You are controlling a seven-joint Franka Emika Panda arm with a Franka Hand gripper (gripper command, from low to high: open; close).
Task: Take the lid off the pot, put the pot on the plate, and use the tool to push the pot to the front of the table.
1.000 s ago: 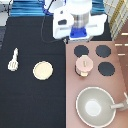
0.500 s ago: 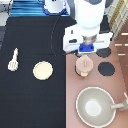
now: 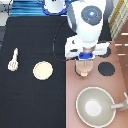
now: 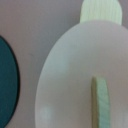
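Note:
The pot (image 3: 84, 70) stands on the pinkish-brown stove, partly hidden under my hand. The gripper (image 3: 84, 61) hangs straight above it, very close. From the wrist view, the pale pink lid (image 4: 65, 75) fills the picture and still covers the pot. Its small knob (image 4: 101, 102) and one cream side tab (image 4: 100, 11) of the pot show. Out on the black table (image 3: 30, 100) lies the cream plate (image 3: 43, 70), to the exterior view's left of the pot. The white slotted tool (image 3: 13, 59) lies further left.
A large grey-beige sink basin with a tap sits on the stove toward the exterior view's bottom. A black burner (image 3: 106, 68) lies just right of the pot, and another burner (image 4: 5, 82) shows beside the lid.
The arm has swung from the stove's top edge toward the exterior view's bottom and come down over the pot. Pot, plate and tool have stayed where they were.

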